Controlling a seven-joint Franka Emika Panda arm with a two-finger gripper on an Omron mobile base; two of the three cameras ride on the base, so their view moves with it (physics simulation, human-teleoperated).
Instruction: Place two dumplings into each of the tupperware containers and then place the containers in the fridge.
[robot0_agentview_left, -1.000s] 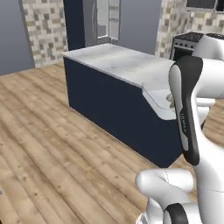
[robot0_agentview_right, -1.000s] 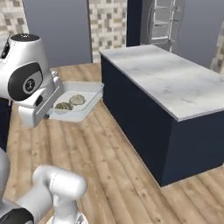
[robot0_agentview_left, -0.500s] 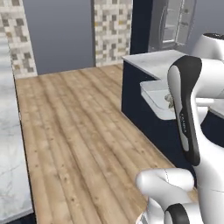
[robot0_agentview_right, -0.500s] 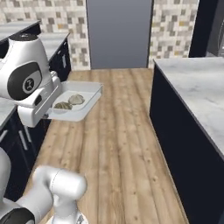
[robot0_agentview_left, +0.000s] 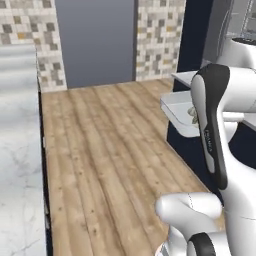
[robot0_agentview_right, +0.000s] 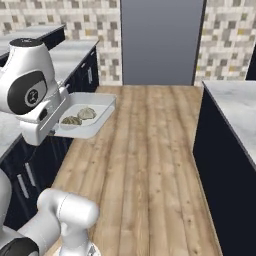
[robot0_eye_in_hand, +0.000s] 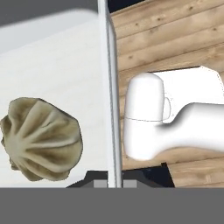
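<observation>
The tupperware container (robot0_agentview_right: 92, 114) is carried level in the air at the arm's left side, above the wooden floor (robot0_agentview_right: 145, 165) and just beside the dark blue cabinets (robot0_agentview_right: 30, 165). It holds two dumplings (robot0_agentview_right: 80, 116), lying side by side near its rear wall. In the hand view one dumpling (robot0_eye_in_hand: 41, 138) rests on the container floor, close to the thin wall (robot0_eye_in_hand: 111, 109) that the gripper (robot0_eye_in_hand: 114, 181) pinches with its jaws pressed together on the rim. Open floor runs between the left counter (robot0_agentview_right: 75, 52) and the island (robot0_agentview_right: 235, 107), toward the grey panel (robot0_agentview_right: 161, 40) ahead. No writing is legible.
</observation>
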